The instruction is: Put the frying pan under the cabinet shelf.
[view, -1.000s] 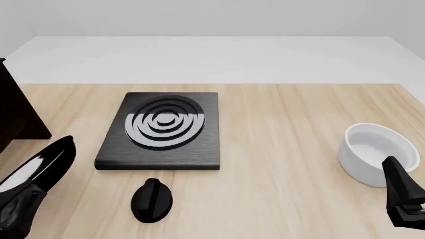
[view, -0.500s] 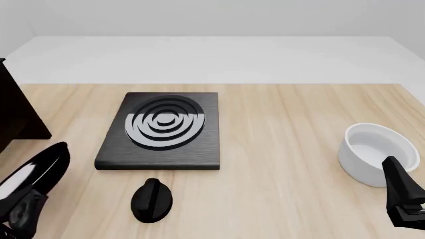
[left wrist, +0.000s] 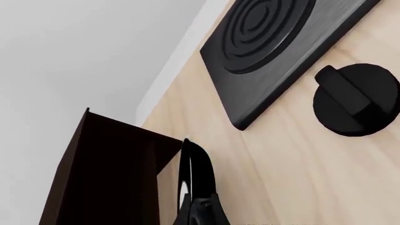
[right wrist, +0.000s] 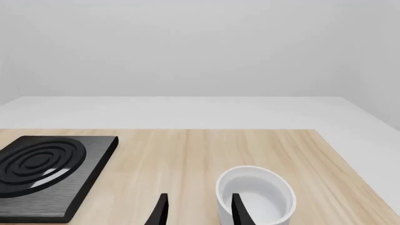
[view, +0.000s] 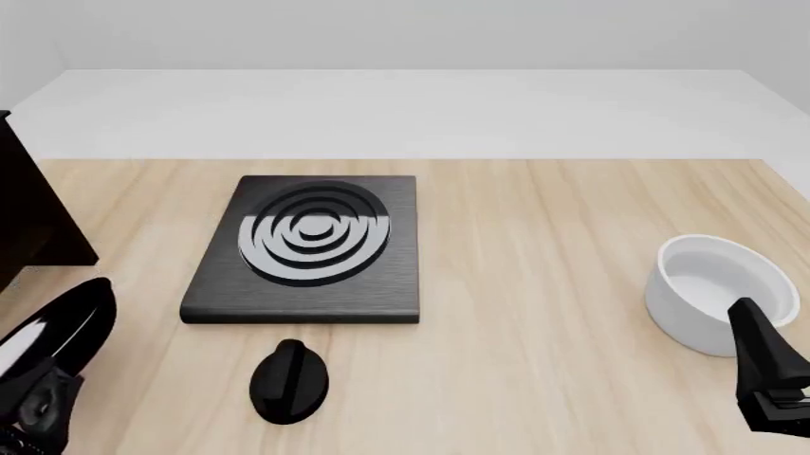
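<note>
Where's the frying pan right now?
Front view, lower left corner: the frying pan is tilted on edge, beside the dark cabinet, left of the knob.

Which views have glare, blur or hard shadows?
Front view: all sharp, soft flat light, white glare streak on the tilted frying pan, faint shadow beside the stove plate. Left wrist view: pan edge-on, cabinet shelf nearly featureless dark. Right wrist view: even light, bowl softly shaded.

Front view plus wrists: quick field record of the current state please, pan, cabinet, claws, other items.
frying pan: tilted on edge, off the table, held at left claw
cabinet shelf: far left, partly out of frame; pan not under it yet
right claw: open, holding nothing, near white bowl
stove plate: flat on table, centre-left
knob: nearer the arms than the stove plate
</note>
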Robot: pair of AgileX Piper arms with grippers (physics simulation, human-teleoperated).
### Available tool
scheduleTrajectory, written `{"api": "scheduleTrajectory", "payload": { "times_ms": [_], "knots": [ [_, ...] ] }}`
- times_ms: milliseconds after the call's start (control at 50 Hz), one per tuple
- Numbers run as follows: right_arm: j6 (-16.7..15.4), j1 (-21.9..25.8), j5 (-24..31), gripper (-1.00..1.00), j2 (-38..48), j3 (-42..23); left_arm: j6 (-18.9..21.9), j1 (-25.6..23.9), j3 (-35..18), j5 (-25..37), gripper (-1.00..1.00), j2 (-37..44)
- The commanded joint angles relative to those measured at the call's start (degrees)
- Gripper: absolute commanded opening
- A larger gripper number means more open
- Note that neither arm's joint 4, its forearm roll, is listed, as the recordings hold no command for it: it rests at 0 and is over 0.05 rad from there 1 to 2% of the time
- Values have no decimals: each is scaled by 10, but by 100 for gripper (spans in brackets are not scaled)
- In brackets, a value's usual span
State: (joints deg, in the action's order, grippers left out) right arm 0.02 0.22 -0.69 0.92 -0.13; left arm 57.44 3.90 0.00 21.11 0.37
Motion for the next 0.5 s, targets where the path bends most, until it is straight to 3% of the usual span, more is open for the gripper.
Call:
{"api": "scheduleTrajectory", "payload": {
  "times_ms": [20, 500],
  "knots": [
    [0, 0, 0, 100, 0, 0, -5, 18, 0, -7, -100, -4],
    [0, 0, 0, 100, 0, 0, 13, 46, 0, 0, -100, -4]
  ]
}}
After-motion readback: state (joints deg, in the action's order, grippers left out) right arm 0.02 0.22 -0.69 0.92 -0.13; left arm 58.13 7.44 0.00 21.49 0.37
